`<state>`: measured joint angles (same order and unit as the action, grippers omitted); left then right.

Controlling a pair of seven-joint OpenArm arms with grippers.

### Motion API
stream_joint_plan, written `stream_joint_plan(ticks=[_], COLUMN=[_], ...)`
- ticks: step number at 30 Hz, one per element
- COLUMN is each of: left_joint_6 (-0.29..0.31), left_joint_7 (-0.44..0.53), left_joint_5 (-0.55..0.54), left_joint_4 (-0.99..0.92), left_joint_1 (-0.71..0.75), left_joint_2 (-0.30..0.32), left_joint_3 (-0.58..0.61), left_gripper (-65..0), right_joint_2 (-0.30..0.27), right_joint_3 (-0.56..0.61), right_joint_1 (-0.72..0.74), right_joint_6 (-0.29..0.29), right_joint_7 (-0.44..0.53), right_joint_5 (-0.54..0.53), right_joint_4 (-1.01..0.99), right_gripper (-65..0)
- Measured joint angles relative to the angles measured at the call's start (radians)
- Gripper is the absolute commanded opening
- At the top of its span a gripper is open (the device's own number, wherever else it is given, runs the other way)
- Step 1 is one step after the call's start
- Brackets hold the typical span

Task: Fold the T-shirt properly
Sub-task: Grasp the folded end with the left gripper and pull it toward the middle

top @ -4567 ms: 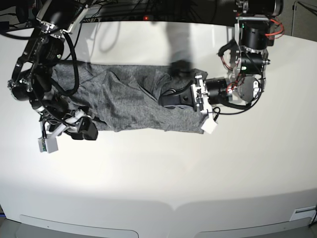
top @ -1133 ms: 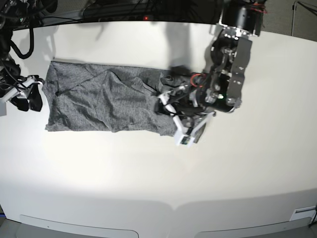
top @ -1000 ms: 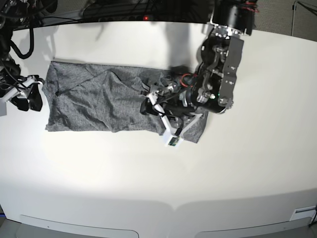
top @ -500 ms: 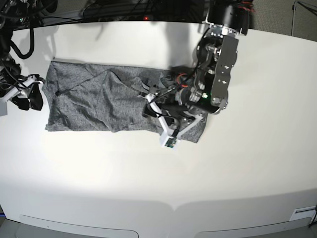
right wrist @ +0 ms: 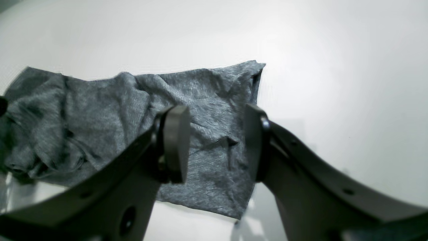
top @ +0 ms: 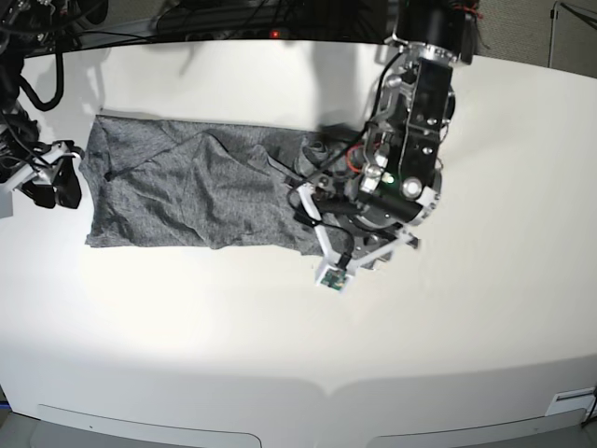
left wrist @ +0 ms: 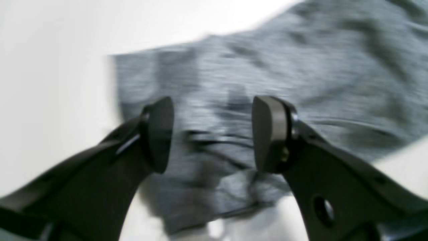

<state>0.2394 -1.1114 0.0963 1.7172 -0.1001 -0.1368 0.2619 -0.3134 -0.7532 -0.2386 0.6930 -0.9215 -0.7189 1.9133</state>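
The heather-grey T-shirt [top: 196,191] lies crumpled in a long strip across the white table [top: 280,355]. My left gripper [top: 319,224] hovers over the shirt's right end and hides part of it. In the blurred left wrist view the left gripper [left wrist: 212,134] is open and empty, with the T-shirt [left wrist: 284,63] and its corner below. My right gripper [top: 53,187] sits just off the shirt's left edge. In the right wrist view the right gripper [right wrist: 217,144] is open and empty, and the T-shirt [right wrist: 197,97] lies a short way beyond its tips.
Dark cables and equipment [top: 252,19] line the table's back edge. The table's front edge [top: 326,397] curves along the bottom of the base view. Bare white tabletop shows around the shirt.
My right arm left the shirt's left end and now rests beside it. My left arm swung over the right end, and in the last half second shifted slightly right and toward the front.
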Motion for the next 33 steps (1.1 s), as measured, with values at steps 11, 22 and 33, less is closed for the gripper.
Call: stream_joint_plan(ticks=[11, 22, 33], left_joint_6=[0.0, -0.049, -0.053], left_joint_7=[0.059, 0.119, 0.168], left_joint_5=[-0.013, -0.005, -0.053], left_joint_4=[0.006, 0.006, 0.002], left_joint_1=[0.081, 0.098, 0.098], left_joint_2=[0.001, 0.05, 0.045], left_joint_3=[0.0, -0.002, 0.0], left_gripper=[-28.9, -29.6, -30.0], right_joint_2=[0.001, 0.001, 0.001], right_joint_3=[0.0, 0.0, 0.0], right_joint_1=[0.0, 0.0, 0.0], right_joint_6=[0.0, 0.0, 0.0], right_joint_7=[-0.005, -0.012, -0.069], right_joint_5=[-0.003, -0.012, -0.066], right_joint_4=[0.0, 0.0, 0.0], right_gripper=[-38.0, -38.0, -38.0])
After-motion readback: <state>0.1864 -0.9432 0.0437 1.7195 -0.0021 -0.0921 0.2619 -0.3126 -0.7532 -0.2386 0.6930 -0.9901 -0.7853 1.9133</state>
